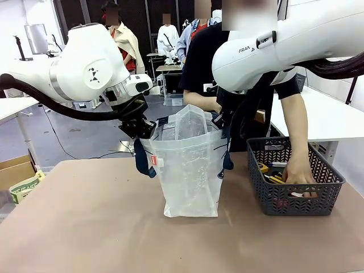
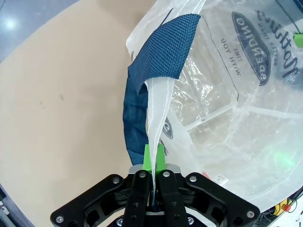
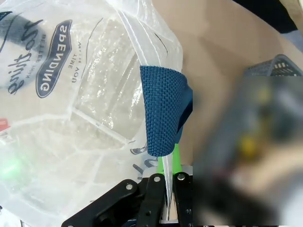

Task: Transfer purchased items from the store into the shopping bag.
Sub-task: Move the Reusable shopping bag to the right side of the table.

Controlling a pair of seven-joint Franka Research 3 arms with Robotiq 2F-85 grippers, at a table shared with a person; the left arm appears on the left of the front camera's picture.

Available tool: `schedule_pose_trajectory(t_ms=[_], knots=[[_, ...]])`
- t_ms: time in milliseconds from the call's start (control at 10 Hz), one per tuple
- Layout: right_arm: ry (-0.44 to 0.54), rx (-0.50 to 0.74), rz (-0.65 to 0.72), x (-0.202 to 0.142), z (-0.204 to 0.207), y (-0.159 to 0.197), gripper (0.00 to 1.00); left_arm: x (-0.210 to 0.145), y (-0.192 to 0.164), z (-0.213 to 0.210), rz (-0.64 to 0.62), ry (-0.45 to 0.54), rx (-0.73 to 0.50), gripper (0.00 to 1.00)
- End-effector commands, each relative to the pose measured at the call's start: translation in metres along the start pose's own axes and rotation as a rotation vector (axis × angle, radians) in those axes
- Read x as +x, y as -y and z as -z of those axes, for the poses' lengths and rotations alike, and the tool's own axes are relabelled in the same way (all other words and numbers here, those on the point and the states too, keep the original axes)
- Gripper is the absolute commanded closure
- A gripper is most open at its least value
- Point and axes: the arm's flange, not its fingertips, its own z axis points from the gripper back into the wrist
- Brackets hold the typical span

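Observation:
The translucent white shopping bag stands upright mid-table, its mouth held wide by both arms. My left gripper is shut on the bag's left rim beside a navy strap; green pads pinch the film. My right gripper is shut on the right rim by the other navy strap. The dark grey basket sits to the right, holding small items, one of them yellow. A person's hand reaches into the basket.
The brown tabletop spreads in front and to the left of the bag. A cardboard box sits off the table's left edge. The person stands just behind the bag and basket.

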Motion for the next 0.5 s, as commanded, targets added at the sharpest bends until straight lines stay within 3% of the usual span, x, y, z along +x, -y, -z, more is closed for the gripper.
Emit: schedule_pose_trajectory(t_ms=[0, 400], knots=[[-0.005, 0.0, -0.001, 0.0003, 0.001, 0.0003, 1.0, -0.0013, 0.0006, -0.0008, -0.01, 0.0, 0.002, 1.0], [-0.005, 0.0, -0.001, 0.0003, 0.001, 0.0003, 1.0, -0.0013, 0.0006, -0.0008, -0.01, 0.0, 0.002, 1.0]])
